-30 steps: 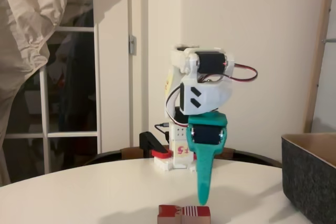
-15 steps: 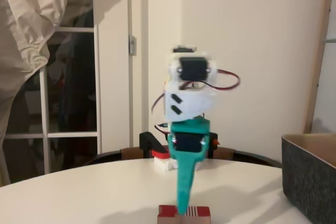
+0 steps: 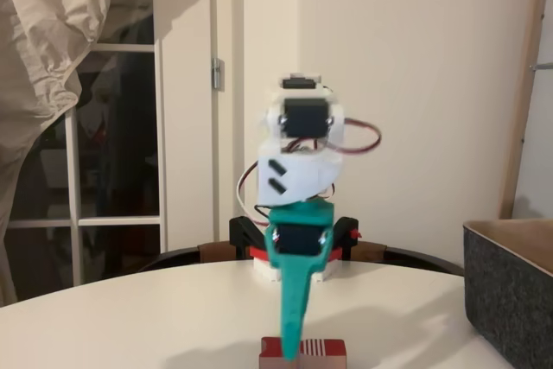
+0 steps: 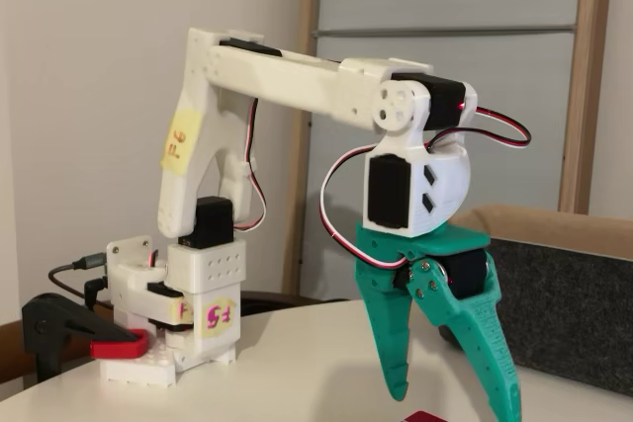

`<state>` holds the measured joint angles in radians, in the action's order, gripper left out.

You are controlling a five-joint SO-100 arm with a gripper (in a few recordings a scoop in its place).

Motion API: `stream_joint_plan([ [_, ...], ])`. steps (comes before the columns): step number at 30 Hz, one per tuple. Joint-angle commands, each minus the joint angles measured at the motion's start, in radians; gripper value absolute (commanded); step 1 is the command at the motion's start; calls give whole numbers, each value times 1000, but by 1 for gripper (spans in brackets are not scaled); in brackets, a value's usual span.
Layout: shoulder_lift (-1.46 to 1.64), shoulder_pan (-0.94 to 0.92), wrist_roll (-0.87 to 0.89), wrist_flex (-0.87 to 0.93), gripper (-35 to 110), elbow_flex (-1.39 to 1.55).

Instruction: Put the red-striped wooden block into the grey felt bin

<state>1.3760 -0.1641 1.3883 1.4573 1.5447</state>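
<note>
The red-striped wooden block (image 3: 324, 349) lies at the near edge of the white table, part dark red, part finely striped. A sliver of the block (image 4: 425, 416) also shows at the bottom of a fixed view. My green gripper (image 3: 289, 353) points down with its tips right over the block's left half. From the side my gripper (image 4: 453, 404) stands open, its two fingers (image 4: 391, 343) spread on either side of the block. Whether the tips touch it I cannot tell. The grey felt bin (image 3: 510, 291) stands at the right, well apart from the block, and the bin (image 4: 564, 308) is behind the gripper.
The arm's base (image 4: 193, 294) is clamped to the table's far edge by a red-and-black clamp (image 4: 69, 328). The round white table (image 3: 130, 317) has free room to the left of the block. A window and hanging cloth (image 3: 43, 32) are behind.
The arm has swung left in the fixed view, from beside the block's right end to directly over it, and the fingertips have come down a little.
</note>
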Motion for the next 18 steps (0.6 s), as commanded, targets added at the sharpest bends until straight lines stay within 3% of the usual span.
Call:
stream_joint_plan([
  [1,35,-17,25,-5,38,32],
  [18,98,-44,40,-5,37,51],
])
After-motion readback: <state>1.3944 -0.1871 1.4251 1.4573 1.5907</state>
